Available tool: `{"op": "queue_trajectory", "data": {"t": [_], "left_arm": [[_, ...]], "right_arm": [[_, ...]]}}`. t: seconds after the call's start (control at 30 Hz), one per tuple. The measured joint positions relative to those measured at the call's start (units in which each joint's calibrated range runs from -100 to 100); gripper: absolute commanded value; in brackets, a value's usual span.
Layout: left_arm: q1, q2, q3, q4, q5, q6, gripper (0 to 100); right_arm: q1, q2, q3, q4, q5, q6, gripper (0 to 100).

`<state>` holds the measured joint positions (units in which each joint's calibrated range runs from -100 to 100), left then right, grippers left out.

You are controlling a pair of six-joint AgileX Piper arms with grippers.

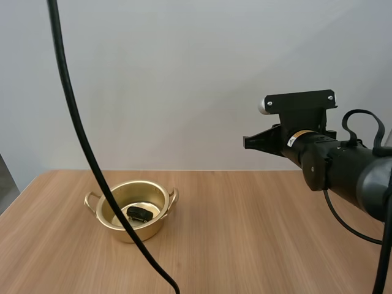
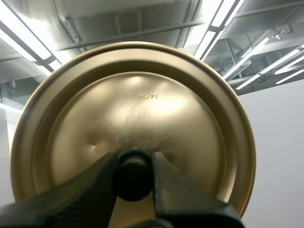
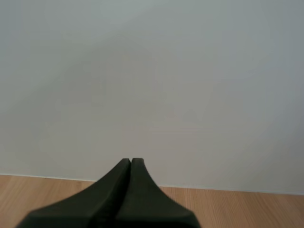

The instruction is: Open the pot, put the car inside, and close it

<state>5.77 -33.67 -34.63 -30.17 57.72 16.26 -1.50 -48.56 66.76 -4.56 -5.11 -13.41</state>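
Note:
A golden pot (image 1: pixel 132 209) with two small handles stands open on the left part of the wooden table. A small black car (image 1: pixel 140 214) lies on its bottom. In the left wrist view my left gripper (image 2: pixel 134 176) is shut on the black knob (image 2: pixel 134 174) of the golden lid (image 2: pixel 137 114), which is held up against the ceiling with its top face to the camera. My right gripper (image 1: pixel 248 142) hovers high above the table, right of the pot, pointing left. Its fingers (image 3: pixel 129 166) lie together as one dark wedge with nothing between them.
The wooden table (image 1: pixel 245 239) stretches bare to the right of the pot and in front of it. A plain pale wall stands behind the table's far edge (image 3: pixel 228 191).

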Motion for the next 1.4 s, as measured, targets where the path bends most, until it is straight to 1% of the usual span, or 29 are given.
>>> {"op": "queue_trajectory", "data": {"t": [0.17,0.23,0.37,0.53,0.63,0.73,0.83,0.93,1.0,1.23,1.4], "left_arm": [[0.00,0.0,0.0,0.0,1.1,-1.1,0],[0.00,0.0,0.0,0.0,4.0,-1.2,0],[0.00,0.0,1.1,1.8,14.0,-2.0,0],[0.00,0.1,7.3,6.5,27.2,-5.4,0],[0.00,0.1,12.5,8.9,34.1,-5.6,0],[0.00,0.0,18.1,10.8,37.4,-5.6,0],[0.00,0.0,24.4,12.3,36.8,-5.6,0],[0.00,0.0,30.3,13.0,33.4,-5.4,0],[0.00,0.0,34.0,13.1,31.4,-5.1,0],[0.00,0.0,46.4,13.6,30.4,-4.3,0],[0.00,0.4,54.9,15.1,25.8,-3.3,0]], "right_arm": [[0.0,-5.4,0.0,0.0,0.0,0.0,0],[0.0,-7.6,0.0,0.0,0.0,0.0,0],[0.0,-10.3,0.0,0.0,0.0,0.0,0],[0.0,-11.5,0.0,0.0,0.0,0.0,0],[0.0,-11.8,0.0,0.0,0.0,0.0,0],[0.0,-11.8,0.0,0.0,0.0,0.0,0],[0.0,-11.8,0.0,0.0,0.0,0.0,0],[0.0,-11.8,0.0,0.0,0.0,0.0,0],[0.0,-11.8,0.0,0.0,0.0,0.0,0],[0.0,-11.8,0.0,0.0,0.0,0.0,0],[0.0,-11.8,0.0,0.0,0.0,0.0,0]]}}
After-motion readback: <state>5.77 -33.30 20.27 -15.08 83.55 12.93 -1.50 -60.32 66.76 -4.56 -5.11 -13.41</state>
